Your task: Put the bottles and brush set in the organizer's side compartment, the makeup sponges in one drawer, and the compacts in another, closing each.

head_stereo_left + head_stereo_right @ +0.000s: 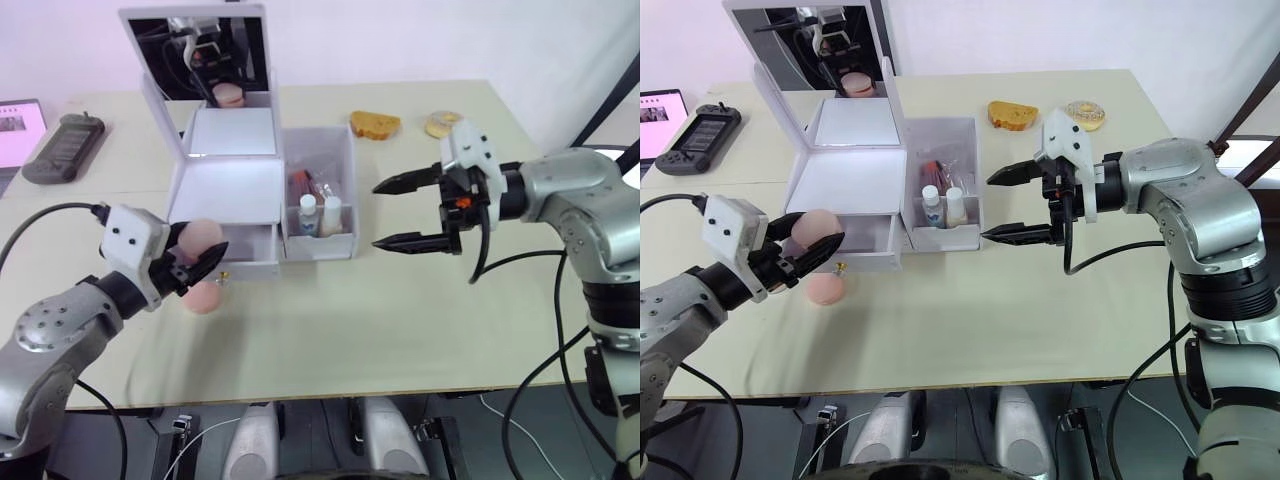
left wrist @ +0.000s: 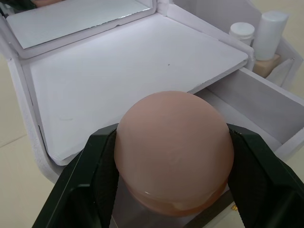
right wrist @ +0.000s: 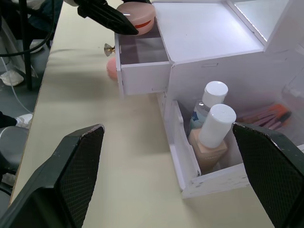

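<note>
Pinching a pink compact [image 2: 174,149], left tool [image 1: 197,262]; right tool [image 1: 410,213] spread wide, empty.

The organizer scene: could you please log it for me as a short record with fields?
left gripper: shut on a pink compact above the open drawer
second compact: on the table, by the drawer front
side compartment: two bottles, brush set
right gripper: open, beside the organizer
sponges: far table edge

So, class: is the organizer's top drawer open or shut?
Open. The drawer is pulled out from the organizer, its inside visible, and the left end effector holds a compact at it.
</note>
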